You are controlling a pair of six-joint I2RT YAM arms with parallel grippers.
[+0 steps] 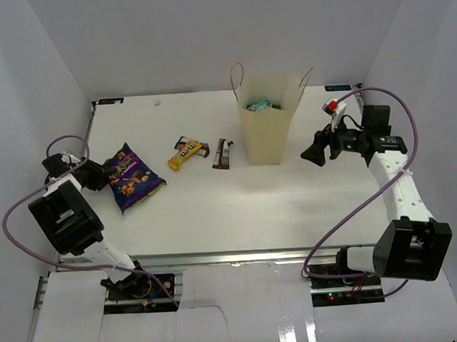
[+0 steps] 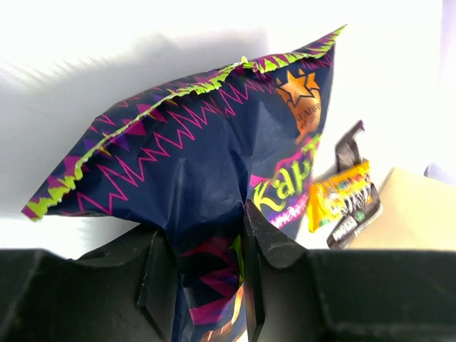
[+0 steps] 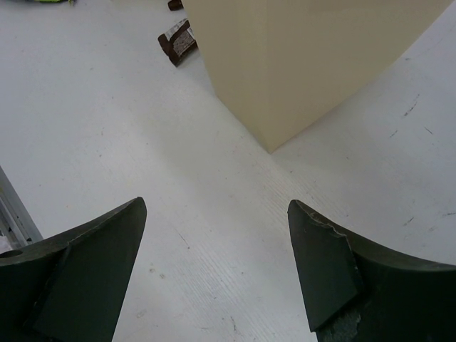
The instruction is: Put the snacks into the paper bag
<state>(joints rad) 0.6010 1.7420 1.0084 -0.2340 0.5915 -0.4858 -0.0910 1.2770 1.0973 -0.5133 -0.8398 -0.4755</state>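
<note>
Now your left gripper (image 2: 203, 239) is pinching the dark purple snack bag (image 1: 133, 178) on the left of the table (image 1: 215, 210), while your right gripper (image 3: 216, 208) is hanging wide open, gripping nothing, just beside the paper bag (image 1: 266, 134).

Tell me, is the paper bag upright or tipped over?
Upright. The paper bag stands on its base, its open mouth facing up, with a teal packet showing inside.

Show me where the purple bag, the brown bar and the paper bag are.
purple bag (image 1: 134, 177): top view, middle of its printed face.
brown bar (image 1: 222, 154): top view, middle of the wrapper.
paper bag (image 1: 265, 134): top view, its near wall.
</note>
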